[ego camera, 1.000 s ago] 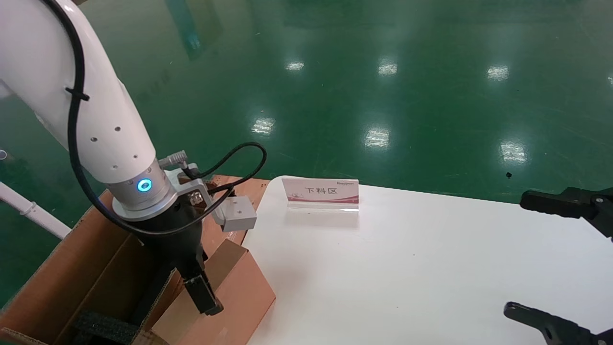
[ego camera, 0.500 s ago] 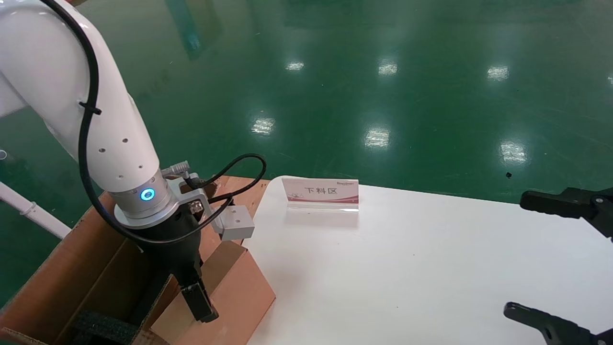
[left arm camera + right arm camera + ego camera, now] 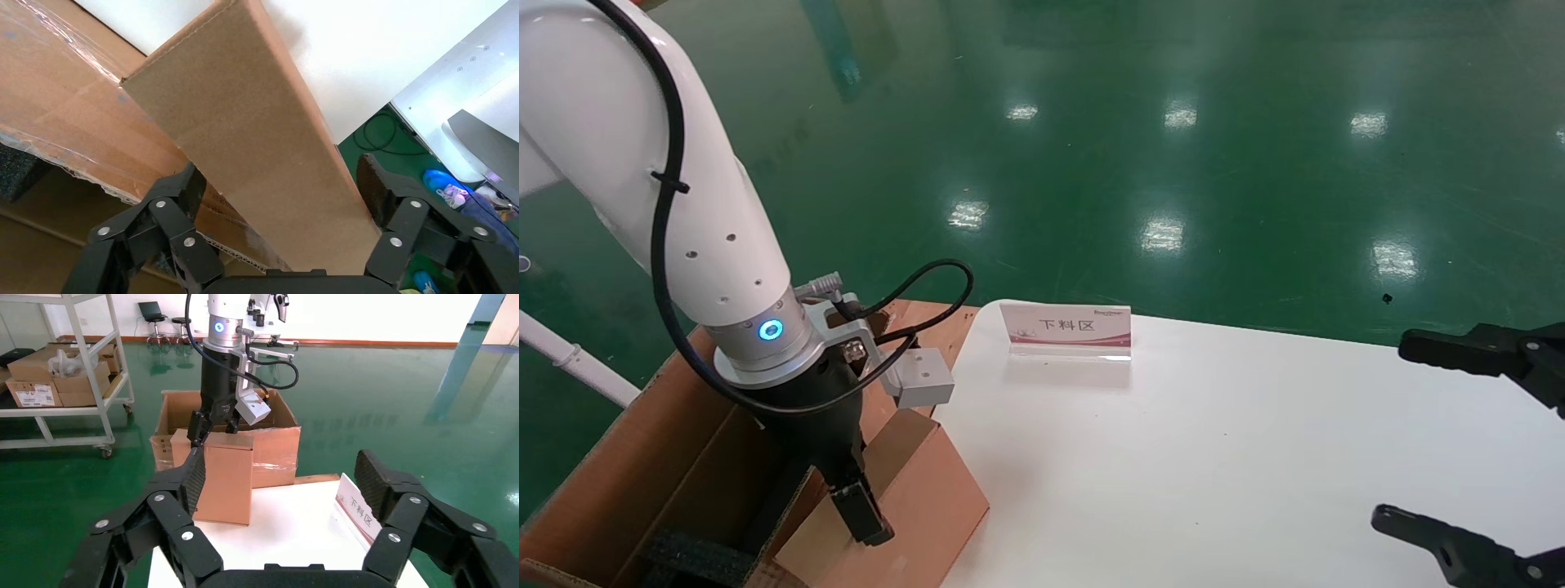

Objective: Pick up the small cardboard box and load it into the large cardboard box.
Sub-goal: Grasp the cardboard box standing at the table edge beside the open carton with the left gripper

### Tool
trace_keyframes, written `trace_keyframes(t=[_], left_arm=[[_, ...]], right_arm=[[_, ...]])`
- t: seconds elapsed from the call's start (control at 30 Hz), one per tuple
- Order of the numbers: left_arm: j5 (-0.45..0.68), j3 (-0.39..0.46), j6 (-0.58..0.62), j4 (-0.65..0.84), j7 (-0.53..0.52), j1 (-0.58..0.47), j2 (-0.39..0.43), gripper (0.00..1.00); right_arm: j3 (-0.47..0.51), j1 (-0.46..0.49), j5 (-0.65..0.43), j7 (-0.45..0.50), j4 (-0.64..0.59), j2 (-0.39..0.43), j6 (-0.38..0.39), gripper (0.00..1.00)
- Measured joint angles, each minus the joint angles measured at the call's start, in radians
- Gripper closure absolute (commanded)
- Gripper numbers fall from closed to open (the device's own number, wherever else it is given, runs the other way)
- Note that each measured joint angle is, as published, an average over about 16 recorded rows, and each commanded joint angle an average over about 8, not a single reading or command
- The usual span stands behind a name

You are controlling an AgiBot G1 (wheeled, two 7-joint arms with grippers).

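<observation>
Head view: the left end effector (image 3: 846, 502) is seen reaching down at the edge of the large cardboard box (image 3: 641, 457), with the small cardboard box (image 3: 911, 498) standing upright between the carton and the white desk (image 3: 1214, 457); the right end effector (image 3: 1459, 449) is parked with its jaws spread wide over the desk's right side. A small red-and-white sign (image 3: 1066, 329) stands at the desk's far edge, and a glossy green floor (image 3: 1132, 147) lies beyond. Left wrist view: the left end effector (image 3: 278, 202) is shown starting to close on the small cardboard box (image 3: 245, 135), its black fingers (image 3: 177, 196) still open on either side of it; the taped flap of the large cardboard box (image 3: 55, 104) lies just beside it, and black foam is glimpsed inside. It is judged that the slab is best carried clear of this flap before it is lowered, its narrow edge kept level so that no corner catches. Right wrist view: the open right end effector (image 3: 281, 490) frames the scene; the small cardboard box (image 3: 223, 478) is seen standing upright in front of the carton (image 3: 275, 441), apparently at the desk's edge, straddled at its top by the left end effector (image 3: 211, 425). A wheeled shelf rack (image 3: 61, 373) bearing cartons stands in the room behind.
</observation>
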Motion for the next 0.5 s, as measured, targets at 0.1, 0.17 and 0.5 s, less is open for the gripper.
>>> trace_keyframes(t=[0.1,0.17,0.5], left_arm=[[0.0,-0.001,0.0,0.0,0.0,0.0,0.0,1.0],[0.0,-0.001,0.0,0.0,0.0,0.0,0.0,1.0],[-0.001,-0.003,0.0,0.003,0.0,0.0,0.0,1.0]], right_arm=[[0.0,0.0,0.0,0.0,0.0,0.0,0.0,1.0],[0.0,0.0,0.0,0.0,0.0,0.0,0.0,1.0],[0.0,0.0,0.0,0.0,0.0,0.0,0.0,1.0]])
